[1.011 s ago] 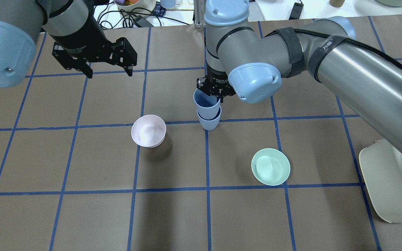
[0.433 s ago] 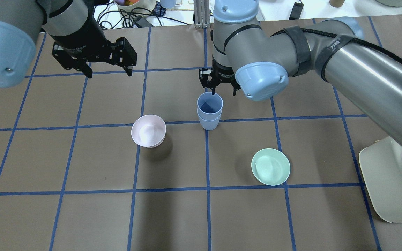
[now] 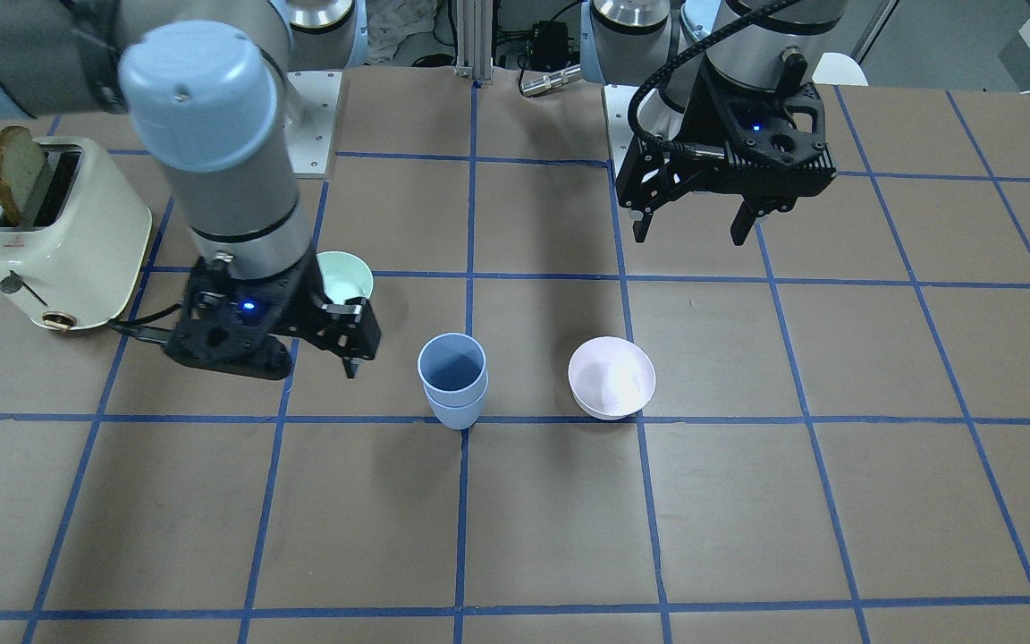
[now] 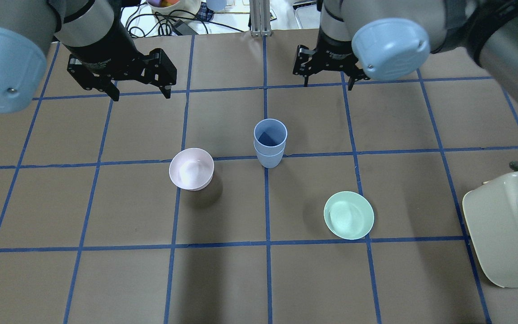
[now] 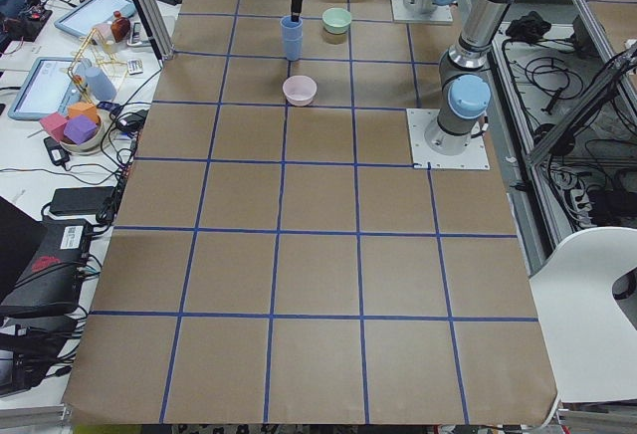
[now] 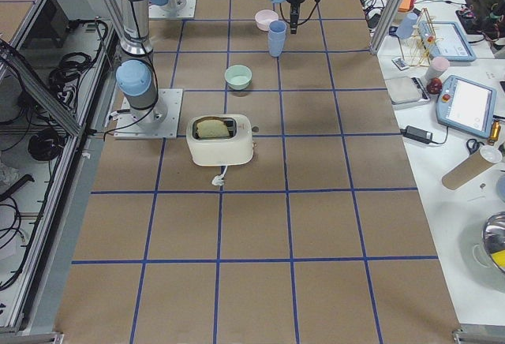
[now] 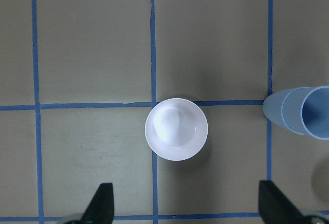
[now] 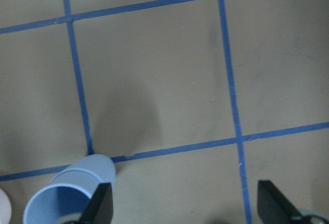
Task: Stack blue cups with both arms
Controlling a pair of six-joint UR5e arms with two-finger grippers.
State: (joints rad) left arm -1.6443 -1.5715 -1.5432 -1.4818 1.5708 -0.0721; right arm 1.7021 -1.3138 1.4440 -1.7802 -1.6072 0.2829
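The two blue cups point(image 4: 270, 139) stand nested, one inside the other, upright near the table's middle; they also show in the front view point(image 3: 452, 380) and at the edges of the left wrist view point(image 7: 300, 116) and right wrist view point(image 8: 69, 193). My right gripper point(image 4: 328, 84) is open and empty, raised beyond the stack and to its right, apart from it. My left gripper point(image 4: 142, 95) is open and empty, high over the far left of the table point(image 3: 688, 236). Nothing touches the cups.
A pale pink bowl point(image 4: 191, 168) sits left of the stack and a mint-green bowl point(image 4: 349, 215) sits nearer and to the right. A cream toaster point(image 4: 506, 229) with a slice of toast point(image 3: 19, 170) stands at the right edge.
My right gripper let go of the upper cup, opened, and moved up and away toward the far right. The upper cup now sits in the lower one. The left arm has not moved.
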